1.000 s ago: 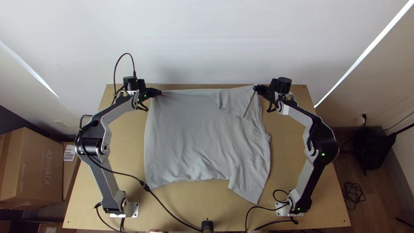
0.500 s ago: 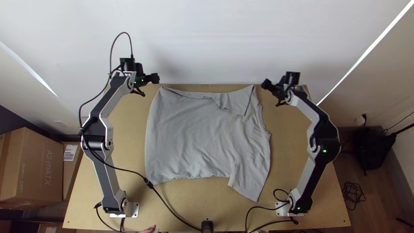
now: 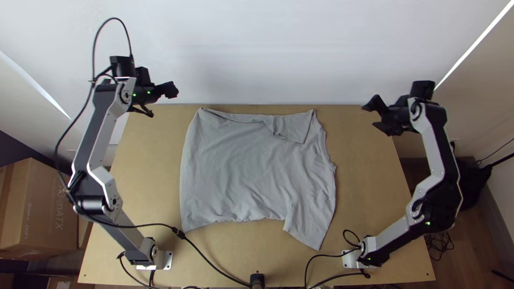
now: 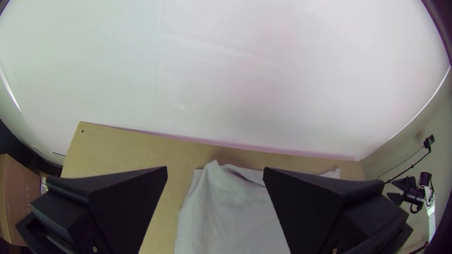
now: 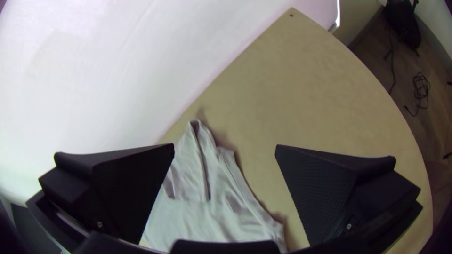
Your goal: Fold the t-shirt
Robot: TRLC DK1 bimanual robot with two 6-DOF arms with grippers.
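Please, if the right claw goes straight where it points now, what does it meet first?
Likely the t-shirt, at its far corner, but how high the right claw hangs is unclear; it may pass above.

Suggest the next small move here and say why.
Probably the right pincer should come down to the near sleeve and turn it inward. That sleeve sticks out from the t-shirt's body, while the far sleeve appears turned in over it, and the pincer is open and off the cloth.
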